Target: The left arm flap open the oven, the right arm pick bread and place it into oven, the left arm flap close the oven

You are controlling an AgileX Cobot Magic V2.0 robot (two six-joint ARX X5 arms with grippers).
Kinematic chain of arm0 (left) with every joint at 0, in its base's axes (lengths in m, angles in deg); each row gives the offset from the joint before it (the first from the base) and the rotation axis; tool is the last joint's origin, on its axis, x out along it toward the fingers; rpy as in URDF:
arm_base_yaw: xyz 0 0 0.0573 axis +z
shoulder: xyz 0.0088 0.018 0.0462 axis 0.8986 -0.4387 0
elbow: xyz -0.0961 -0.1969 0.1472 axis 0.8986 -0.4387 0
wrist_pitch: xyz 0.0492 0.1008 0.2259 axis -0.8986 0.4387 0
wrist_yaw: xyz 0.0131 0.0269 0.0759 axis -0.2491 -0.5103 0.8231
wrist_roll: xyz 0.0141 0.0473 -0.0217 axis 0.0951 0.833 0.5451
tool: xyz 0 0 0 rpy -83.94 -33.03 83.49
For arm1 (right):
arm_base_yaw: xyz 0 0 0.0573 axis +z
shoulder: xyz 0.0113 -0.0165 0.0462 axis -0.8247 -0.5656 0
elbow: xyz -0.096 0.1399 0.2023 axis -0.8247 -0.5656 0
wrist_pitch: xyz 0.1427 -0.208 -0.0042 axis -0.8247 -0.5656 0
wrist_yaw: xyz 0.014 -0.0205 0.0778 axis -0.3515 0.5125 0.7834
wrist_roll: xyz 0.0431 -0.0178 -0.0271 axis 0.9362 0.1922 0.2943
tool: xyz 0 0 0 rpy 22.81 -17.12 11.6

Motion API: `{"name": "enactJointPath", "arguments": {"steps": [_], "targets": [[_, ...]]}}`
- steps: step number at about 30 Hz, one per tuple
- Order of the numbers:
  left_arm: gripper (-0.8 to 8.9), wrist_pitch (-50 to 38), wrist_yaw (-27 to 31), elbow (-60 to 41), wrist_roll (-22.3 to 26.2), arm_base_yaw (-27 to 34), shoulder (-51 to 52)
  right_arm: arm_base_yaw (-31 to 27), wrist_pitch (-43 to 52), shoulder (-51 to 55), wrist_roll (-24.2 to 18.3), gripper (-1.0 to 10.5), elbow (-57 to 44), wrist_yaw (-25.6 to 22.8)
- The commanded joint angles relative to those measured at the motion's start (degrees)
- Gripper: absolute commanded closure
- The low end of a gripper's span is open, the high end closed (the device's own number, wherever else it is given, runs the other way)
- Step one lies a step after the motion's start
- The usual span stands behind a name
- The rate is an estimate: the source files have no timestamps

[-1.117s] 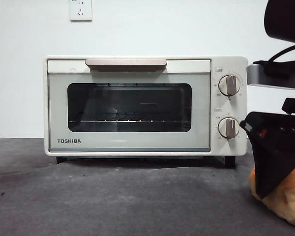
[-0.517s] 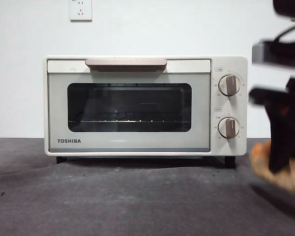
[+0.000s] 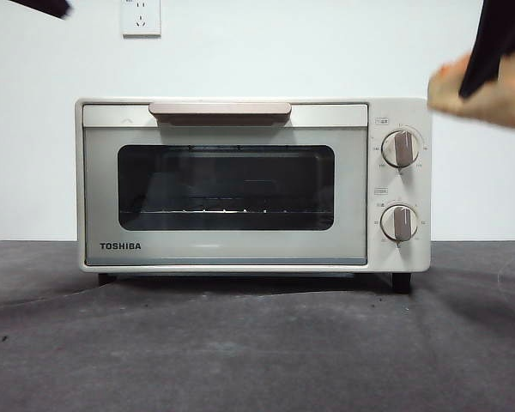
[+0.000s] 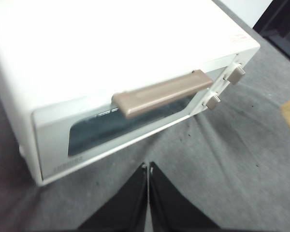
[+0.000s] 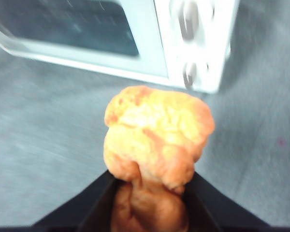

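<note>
The cream-white oven point(image 3: 240, 184) stands in the middle of the table with its glass door shut and its beige handle point(image 3: 220, 110) at the top. My right gripper point(image 3: 485, 73) is shut on the golden-orange bread point(image 3: 489, 94) and holds it high at the right, level with the oven's top. In the right wrist view the bread point(image 5: 157, 135) sits between the jaws of that gripper point(image 5: 152, 181), in front of the oven's knob side point(image 5: 198, 43). My left gripper point(image 4: 148, 166) is shut and empty, hovering above and in front of the oven door, short of the handle point(image 4: 162, 93). It shows as a black tip point(image 3: 43, 7) in the front view.
The table is covered by a dark grey cloth point(image 3: 240, 343). A white wall with a socket point(image 3: 141, 17) stands behind the oven. Two round knobs point(image 3: 400, 148) are on the oven's right side.
My right gripper has lifted the bread off the table at the right up to the height of the oven's top. The left arm's tip has come into view at the top left.
</note>
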Motion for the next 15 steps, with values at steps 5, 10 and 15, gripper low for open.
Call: {"name": "enactJointPath", "arguments": {"steps": [5, 10, 15], "targets": [[8.01, -7.6, 3.2, 6.8, -0.3, -5.4, -10.8, 0.4, -1.1, 3.3, -0.7, 7.9, 2.8, 0.3], [8.01, -9.0, 4.8, 10.3, 1.5, -7.7, -17.9, 0.4, -2.0, 5.3, -0.7, 7.9, 2.8, 0.2], [8.01, -11.3, 8.2, 11.7, 3.0, -10.1, -23.3, 0.4, -2.0, 6.0, -0.7, 7.9, 2.8, 0.3]]}}
